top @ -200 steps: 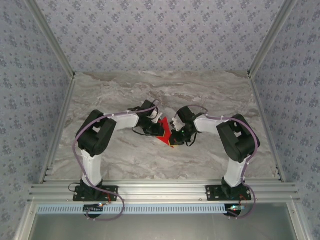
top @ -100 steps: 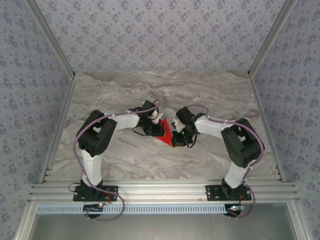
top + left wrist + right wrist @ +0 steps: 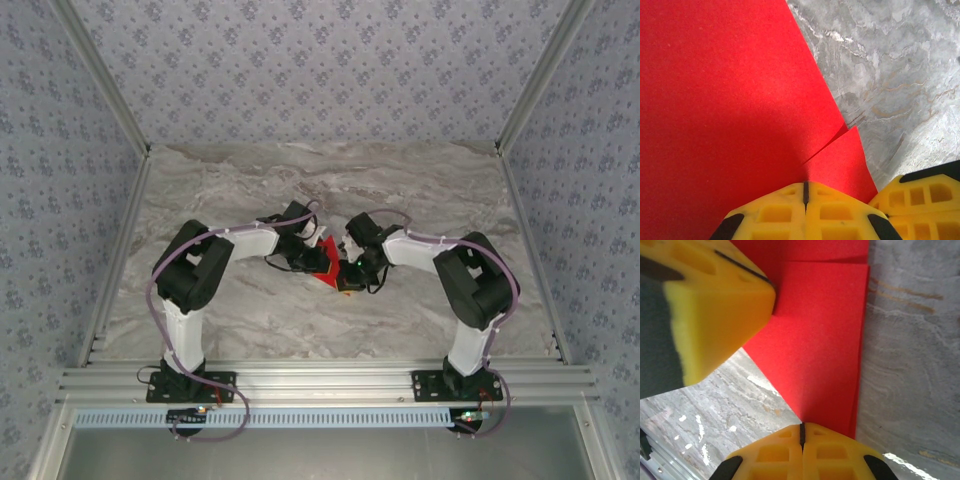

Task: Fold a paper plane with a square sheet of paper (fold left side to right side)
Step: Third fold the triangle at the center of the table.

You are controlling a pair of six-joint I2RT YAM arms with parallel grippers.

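Note:
The red sheet of paper point(image 3: 327, 265) lies on the marble table, folded into overlapping layers with a pointed near end. In the left wrist view the paper point(image 3: 715, 100) shows a flap edge running up to my left gripper point(image 3: 805, 186). That gripper is shut, with its tips pressed down on the sheet. My right gripper point(image 3: 801, 427) is also shut and rests on the narrow end of the paper point(image 3: 820, 340). In the top view the left gripper point(image 3: 316, 257) and the right gripper point(image 3: 346, 279) meet over the sheet and hide most of it.
The grey marble table point(image 3: 330, 180) spreads wide behind and beside the arms. Aluminium rails point(image 3: 320, 382) edge the near side, and patterned walls close in the back and sides. The two grippers sit almost touching: the left gripper's fingers point(image 3: 715, 310) loom beside the right one.
The right gripper has slid left over the paper, closer to the left gripper, covering more of the red. The left arm has stayed put.

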